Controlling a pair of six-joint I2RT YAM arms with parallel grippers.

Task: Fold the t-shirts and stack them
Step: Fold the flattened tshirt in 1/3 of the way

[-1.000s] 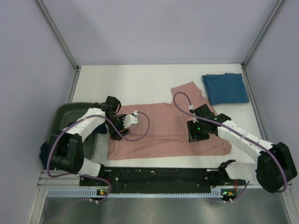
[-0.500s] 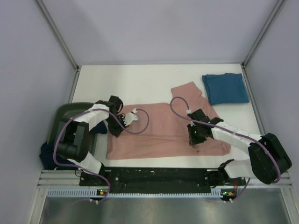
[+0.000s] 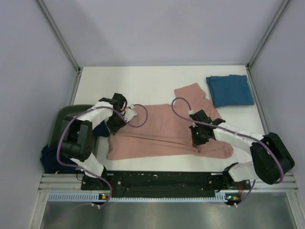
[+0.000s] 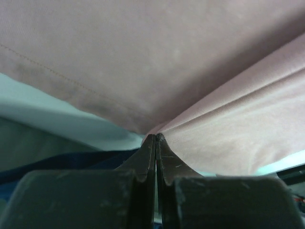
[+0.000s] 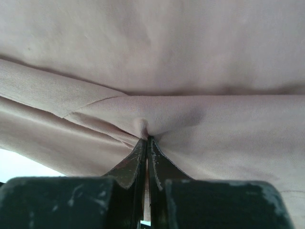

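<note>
Pink cotton covers the near half of the white worktop: the salmon-pink t-shirt lies spread there, creased lengthwise between the two arms. At its left edge the left tool is pinched tight, fingers together on a pucker of the cloth. Toward the shirt's right side the right tool clamps a small pleat just as narrowly. Left of the shirt, the dark navy t-shirt hangs at the dark green bin. Farther back on the right, the teal-blue t-shirt lies folded, just beside the pink sleeve.
</note>
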